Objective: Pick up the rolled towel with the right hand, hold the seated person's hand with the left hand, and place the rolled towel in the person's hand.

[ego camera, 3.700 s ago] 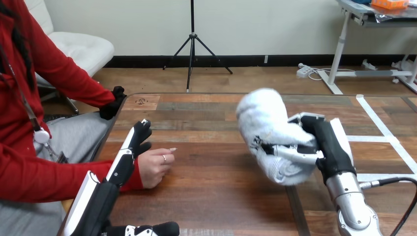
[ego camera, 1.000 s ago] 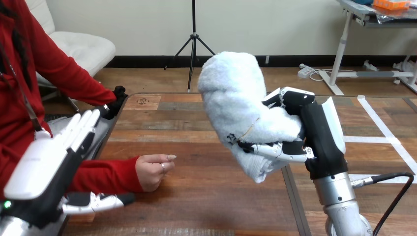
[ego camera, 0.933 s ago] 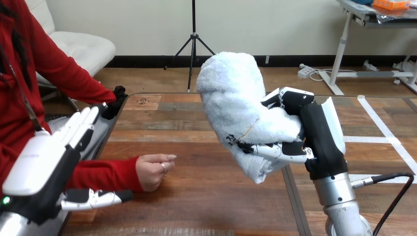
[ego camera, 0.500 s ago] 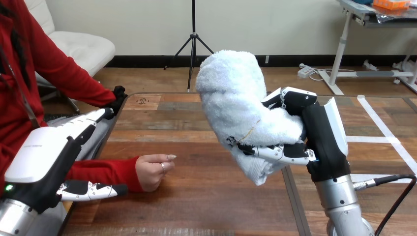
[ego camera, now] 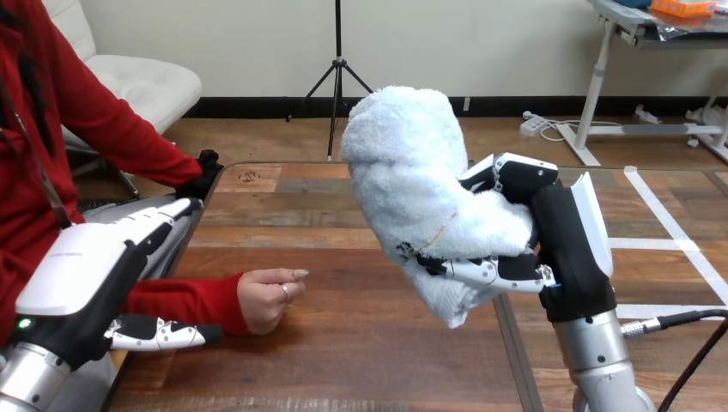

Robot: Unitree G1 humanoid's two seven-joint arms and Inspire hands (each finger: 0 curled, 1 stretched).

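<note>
Left hand [ego camera: 81, 270] of the robot is at the left side, raised above the near left corner of the table [ego camera: 343, 369], with its fingers [ego camera: 163, 219] straight and together, holding nothing. Its thumb [ego camera: 159, 333] reaches to the right, just in front of the person's red sleeve [ego camera: 185, 300], and I cannot tell if it touches. A second ago these fingers pointed more upward; now the hand has tipped lower and they point forward and a little right. The person's hand [ego camera: 268, 299] has stayed in the same place, lying loosely closed on the wood, apart from both robot hands. On the far left plank there is a small dark mark [ego camera: 249, 177], too small to read. Further right, the rolled towel [ego camera: 412, 172] is up in the air above the middle of the table, much as before. Its long axis is steep: the thick rounded end points up and a little left, the narrower end down and right toward the table. The right hand [ego camera: 571, 249] has its fingers [ego camera: 494, 273] and thumb [ego camera: 511, 176] curled around the towel's lower half from the right side.
</note>
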